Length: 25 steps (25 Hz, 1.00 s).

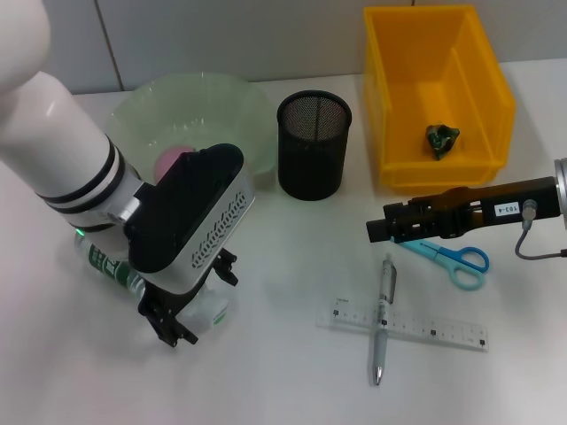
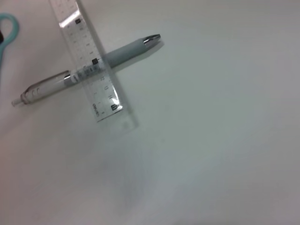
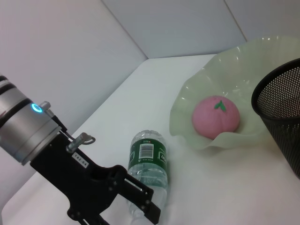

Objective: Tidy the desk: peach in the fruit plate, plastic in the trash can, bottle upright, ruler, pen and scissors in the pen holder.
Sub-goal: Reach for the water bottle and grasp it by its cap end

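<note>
- While still lying flat beside the pale green wavy fruit plate [image 3: 234, 93], clear green-labelled plastic bottle [image 3: 149, 161] under left gripper [image 3: 136, 199], long axis slanting across the desk
- Jaw state: cannot tell
- Right gripper [image 1: 379, 228] farther off, over blue-handled scissors [image 1: 454, 258]

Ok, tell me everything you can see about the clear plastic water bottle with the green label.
The clear plastic water bottle with the green label lies on its side on the white desk, not yet upright, beside the pale green wavy fruit plate. The label carries a barcode. The left gripper is at it; its cap is hidden.
</note>
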Tool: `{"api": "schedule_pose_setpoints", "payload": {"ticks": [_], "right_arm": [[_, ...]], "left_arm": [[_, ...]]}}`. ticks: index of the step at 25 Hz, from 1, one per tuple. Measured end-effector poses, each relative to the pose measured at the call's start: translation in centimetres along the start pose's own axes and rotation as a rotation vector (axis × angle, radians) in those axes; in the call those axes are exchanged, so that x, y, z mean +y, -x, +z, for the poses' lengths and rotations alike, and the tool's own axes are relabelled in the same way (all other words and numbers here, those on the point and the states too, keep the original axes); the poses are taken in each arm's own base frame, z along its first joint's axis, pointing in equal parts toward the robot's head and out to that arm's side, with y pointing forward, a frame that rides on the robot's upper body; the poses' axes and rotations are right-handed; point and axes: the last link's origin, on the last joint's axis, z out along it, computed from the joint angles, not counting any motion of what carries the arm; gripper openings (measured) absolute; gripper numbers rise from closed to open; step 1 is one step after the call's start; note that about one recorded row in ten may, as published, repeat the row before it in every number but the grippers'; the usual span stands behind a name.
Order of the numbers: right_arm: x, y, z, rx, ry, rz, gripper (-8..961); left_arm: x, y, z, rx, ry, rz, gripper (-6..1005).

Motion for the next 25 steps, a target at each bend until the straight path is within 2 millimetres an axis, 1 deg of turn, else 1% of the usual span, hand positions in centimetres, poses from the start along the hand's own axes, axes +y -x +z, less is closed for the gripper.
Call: {"api": "schedule_pose_setpoints", "payload": {"ticks": [8,24,25], "right_arm": [[0.0,0.0,-0.1,0.003,0.001,0.005,801],[-0.1,0.0,-0.1,0.015,-0.006,0.001,800],[-0.1,0.0,-0.1,0.015,-0.006,0.001,800]], "left_arm": [[-0.2,0.5,1.0,-0.036,-0.016,-0.015,861],[-0.3,0.7,1.4,-0.062,-0.010,-0.018,860],[-0.3,0.7,1.4,-0.062,-0.010,-0.019,840]]}}
